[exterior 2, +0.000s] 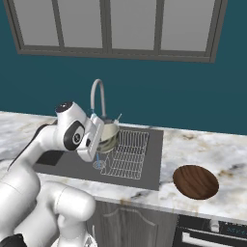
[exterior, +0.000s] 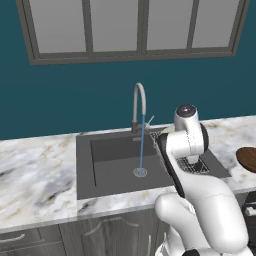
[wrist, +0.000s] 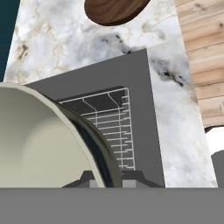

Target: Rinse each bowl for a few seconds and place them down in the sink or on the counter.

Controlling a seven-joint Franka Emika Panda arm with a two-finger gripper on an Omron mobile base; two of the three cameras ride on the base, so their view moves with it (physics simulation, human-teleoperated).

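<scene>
The gripper [wrist: 107, 175] pinches the cream-green bowl's [wrist: 39, 140] rim, jaws nearly together. The bowl runs off the hand view at 9 o'clock, hiding the sink [wrist: 140, 87] beneath.

Glossy cream bowl [wrist: 35, 140]; marble counter [wrist: 65, 39].

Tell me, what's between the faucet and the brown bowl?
In the right base view, the cream bowl in the gripper, the wire rack, then bare counter lie between faucet and brown bowl.
</scene>
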